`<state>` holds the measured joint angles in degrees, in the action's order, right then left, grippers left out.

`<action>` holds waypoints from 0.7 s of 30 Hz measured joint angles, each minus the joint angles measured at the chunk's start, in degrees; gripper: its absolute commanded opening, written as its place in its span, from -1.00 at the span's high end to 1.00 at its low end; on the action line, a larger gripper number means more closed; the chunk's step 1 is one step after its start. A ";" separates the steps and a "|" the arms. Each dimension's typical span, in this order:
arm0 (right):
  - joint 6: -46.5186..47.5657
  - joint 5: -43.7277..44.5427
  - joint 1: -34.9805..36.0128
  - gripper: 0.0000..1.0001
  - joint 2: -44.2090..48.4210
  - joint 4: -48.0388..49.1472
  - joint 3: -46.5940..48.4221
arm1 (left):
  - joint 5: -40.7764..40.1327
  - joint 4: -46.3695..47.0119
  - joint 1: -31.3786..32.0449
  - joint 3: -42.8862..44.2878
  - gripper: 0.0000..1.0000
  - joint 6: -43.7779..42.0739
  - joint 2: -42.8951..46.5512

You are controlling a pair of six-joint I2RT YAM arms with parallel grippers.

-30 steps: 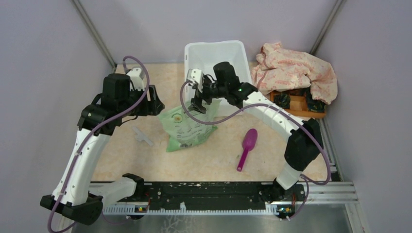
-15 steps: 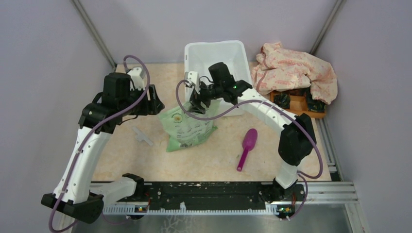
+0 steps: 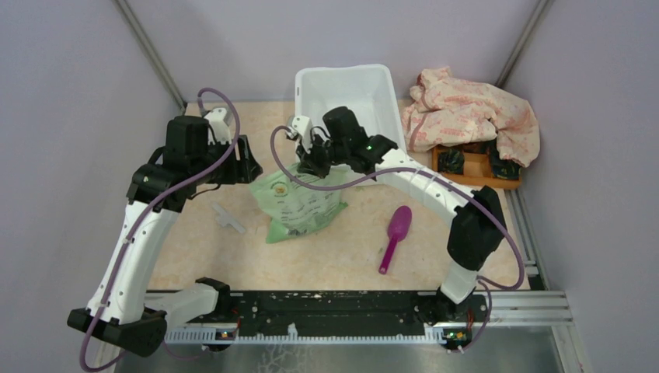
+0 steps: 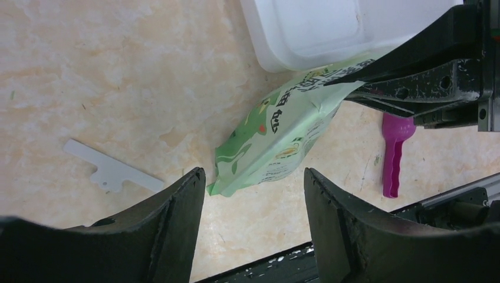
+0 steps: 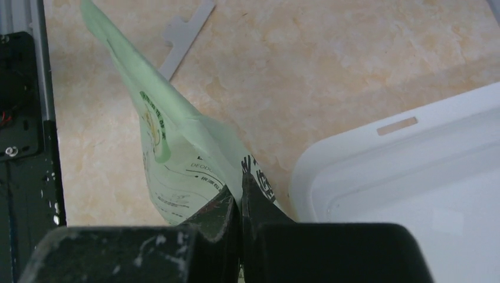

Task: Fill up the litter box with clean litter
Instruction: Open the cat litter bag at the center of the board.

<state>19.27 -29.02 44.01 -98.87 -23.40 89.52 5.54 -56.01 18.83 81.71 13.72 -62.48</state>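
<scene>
Right gripper (image 5: 239,199) was pinched tight on the top edge of the green-and-white printed plastic bag (image 3: 299,203), with no gap between the fingers. That end was raised just beside the near left corner of the large white rectangular plastic litter box (image 3: 311,78), while the bag's bottom rested on the table nearer the arms. Left gripper (image 4: 253,174) was spread wide, holding nothing, hovering over the table left of the bag. The litter box sat at the far middle of the table. Progress, as I judged it, was early: every part of the box floor on view was bare white, with no green granules in it, so pouring hadn't started. Left to do: get the bag's mouth over the rim, tip it, and empty clean litter into the box. No clean litter showed anywhere, so presumably it was all inside the bag. The magenta plastic scoop (image 3: 395,237) lay untouched on the table right of the bag, and a flat white T-shaped plastic piece (image 3: 228,217) lay left of it. Unknowns: couldn't tell whether the bag's top was cut open or sealed, since the fingers covered it. Couldn't tell whether the bag touched the box rim. The right arm hid the near part of the box interior from above. A crumpled pink-and-cream cloth (image 3: 474,113) covered most of the small wooden tray (image 3: 474,177) at far right, and the tray's dark contents were unreadable.
</scene>
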 measured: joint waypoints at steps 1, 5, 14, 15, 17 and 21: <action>-1.11 1.57 0.52 1.00 0.52 0.55 -0.63 | -0.11 0.00 -0.11 0.00 -0.36 -0.04 0.00; -6.19 7.26 2.05 1.00 4.46 1.99 -4.57 | -0.63 -0.17 -0.44 0.24 -0.36 -0.11 0.02; -18.25 14.62 2.43 1.00 10.82 4.13 -8.85 | -1.07 0.02 -0.81 1.95 -0.33 -0.22 0.02; -19.56 15.26 2.51 1.00 11.30 4.44 -9.18 | -1.05 0.04 -0.87 1.95 -0.33 -0.20 0.02; -21.62 16.35 2.73 1.00 11.80 4.55 -9.40 | -1.05 0.09 -0.94 1.95 -0.33 -0.15 0.02; -24.74 18.12 3.10 1.00 11.85 4.92 -9.40 | -0.92 0.09 -0.96 1.99 -0.33 0.17 0.02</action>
<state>-5.48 -10.90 47.11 -87.02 -18.48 80.12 4.62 -55.92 17.87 83.70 13.89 -62.46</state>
